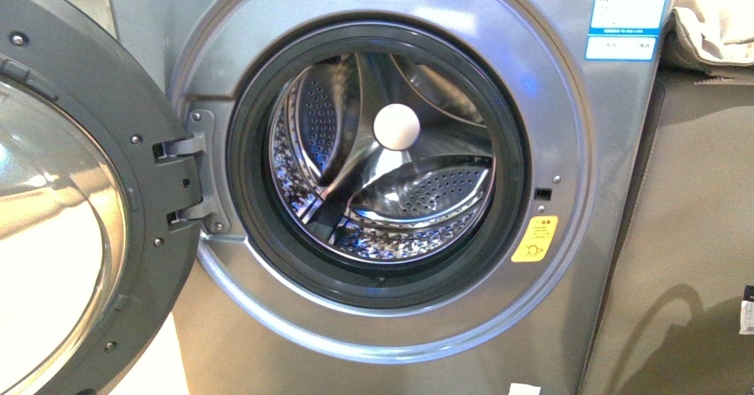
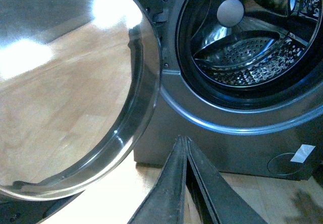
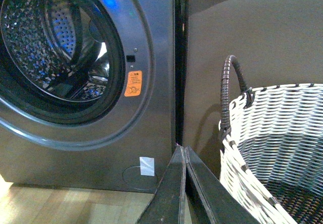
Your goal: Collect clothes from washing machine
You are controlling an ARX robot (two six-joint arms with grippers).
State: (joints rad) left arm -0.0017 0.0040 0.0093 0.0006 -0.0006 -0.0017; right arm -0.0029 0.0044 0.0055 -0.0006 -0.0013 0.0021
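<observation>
Front view: the washing machine [image 1: 382, 181] stands with its door [image 1: 80, 208] swung wide, and no clothes show in the drum [image 1: 382, 159].

Left wrist view: the left hand [image 2: 185, 139] is closed, low before the opening; it should open before reaching in.

Right wrist view: the right hand [image 3: 183, 148] is closed, with the basket [image 3: 275, 148] just beside it.

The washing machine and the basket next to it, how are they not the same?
The washing machine is smooth silver-grey metal; the basket is woven in white and grey strips. The washing machine opens at the front through a round hole, its door swung wide; the basket opens at the top and has a dark looped handle. The washing machine stands taller than the basket. Both are made to hold clothes, and both sit on the wooden floor.
</observation>
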